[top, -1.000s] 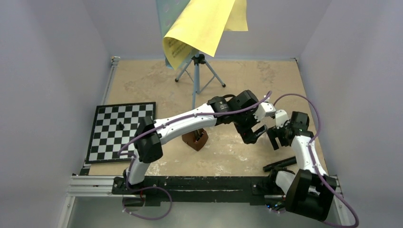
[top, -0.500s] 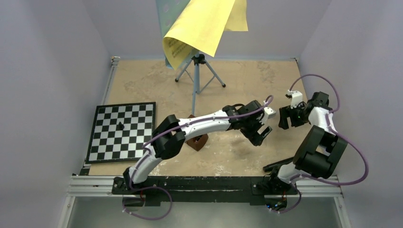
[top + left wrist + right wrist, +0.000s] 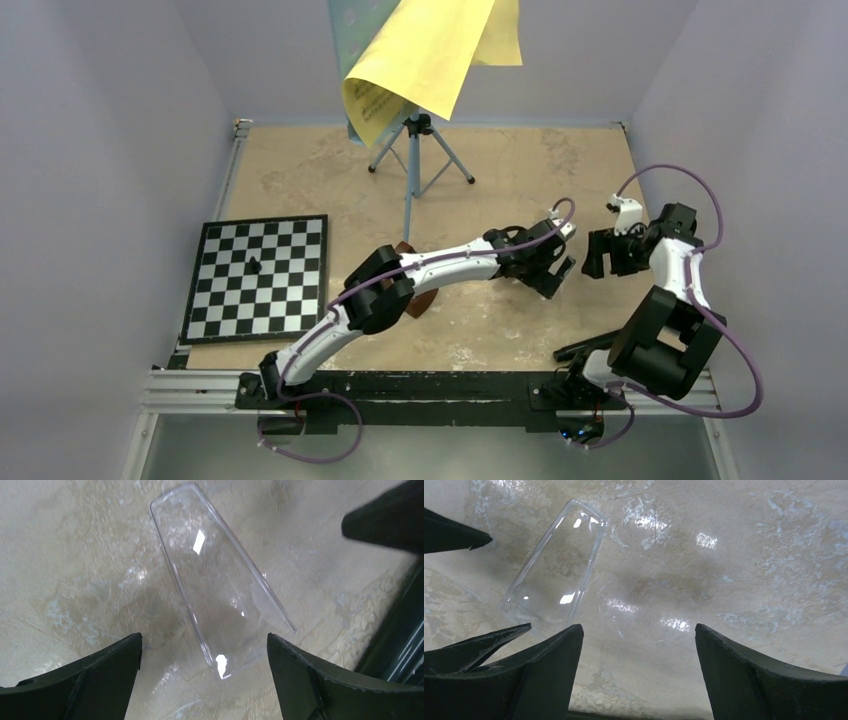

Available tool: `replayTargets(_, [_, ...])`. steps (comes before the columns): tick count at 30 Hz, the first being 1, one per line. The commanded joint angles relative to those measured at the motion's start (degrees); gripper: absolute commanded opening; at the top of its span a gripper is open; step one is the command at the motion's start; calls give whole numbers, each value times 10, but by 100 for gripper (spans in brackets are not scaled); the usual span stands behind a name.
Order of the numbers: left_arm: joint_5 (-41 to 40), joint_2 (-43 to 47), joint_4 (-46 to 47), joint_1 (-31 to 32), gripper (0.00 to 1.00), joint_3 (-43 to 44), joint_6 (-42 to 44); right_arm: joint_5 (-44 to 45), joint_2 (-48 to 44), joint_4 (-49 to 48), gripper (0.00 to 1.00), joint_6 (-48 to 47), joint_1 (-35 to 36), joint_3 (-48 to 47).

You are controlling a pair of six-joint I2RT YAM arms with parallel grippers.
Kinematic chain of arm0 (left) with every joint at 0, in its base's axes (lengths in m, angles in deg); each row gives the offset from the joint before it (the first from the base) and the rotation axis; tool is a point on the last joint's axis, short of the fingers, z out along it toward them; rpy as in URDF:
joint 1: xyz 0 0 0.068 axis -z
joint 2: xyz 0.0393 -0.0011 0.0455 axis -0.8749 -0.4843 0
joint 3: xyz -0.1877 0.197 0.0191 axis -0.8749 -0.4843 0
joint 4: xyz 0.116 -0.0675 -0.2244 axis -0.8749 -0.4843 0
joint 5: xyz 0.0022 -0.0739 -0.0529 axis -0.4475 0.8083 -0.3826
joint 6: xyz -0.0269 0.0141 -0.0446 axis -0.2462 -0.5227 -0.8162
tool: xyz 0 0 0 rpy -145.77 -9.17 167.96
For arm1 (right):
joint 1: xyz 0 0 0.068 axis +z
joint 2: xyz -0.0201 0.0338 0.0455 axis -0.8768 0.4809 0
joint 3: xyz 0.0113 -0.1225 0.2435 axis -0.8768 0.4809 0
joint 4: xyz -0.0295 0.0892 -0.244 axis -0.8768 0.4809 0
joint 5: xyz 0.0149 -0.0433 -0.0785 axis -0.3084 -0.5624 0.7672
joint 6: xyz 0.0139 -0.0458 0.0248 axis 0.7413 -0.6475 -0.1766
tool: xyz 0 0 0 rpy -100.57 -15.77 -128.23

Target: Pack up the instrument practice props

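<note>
Your left hand (image 3: 202, 645) gapes, empty, over a clear tapered cover (image 3: 220, 585) on the counter (image 3: 75, 555). Your right hand (image 3: 638, 630) gapes beside it.

Top camera: high, behind arm bases (image 3: 268, 378), faces down and forward, far, covers whole table (image 3: 520, 170). 2 wrist cameras: very close, face down at tabletop. Both wrist views share 1 clear plastic cover (image 3: 220, 595).
</note>
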Motion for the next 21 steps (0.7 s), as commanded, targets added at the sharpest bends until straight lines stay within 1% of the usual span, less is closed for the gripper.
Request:
replayTargets(1, [-50,-29,23,14,99,46,-1,-23,-10,10,87,23,-1,6])
replayTargets(5, [-53,-46,33,28,99,58,11,-27,-12,16,87,49,-1,-7])
replayTargets(10, [-116,-80,32,50,99,72,29,-30,-29,28,87,70,-1,-27])
replayTargets(13, [-143,-84,31,52,99,49,50,-34,-44,42,86,66,-1,-32])
replayTargets(15, [-158,-74,18,50,99,21,50,-37,-53,49,86,63,-1,-32])
replayTargets(19, [-127,-23,-6,31,98,-56,40,-42,-65,57,86,62,-1,-31])
replayTargets(20, [-112,-9,-6,25,96,-69,43,-42,-67,58,86,64,-1,-31])
replayTargets(21, [-92,3,0,21,91,-82,54,-42,-69,61,86,64,-1,-32])
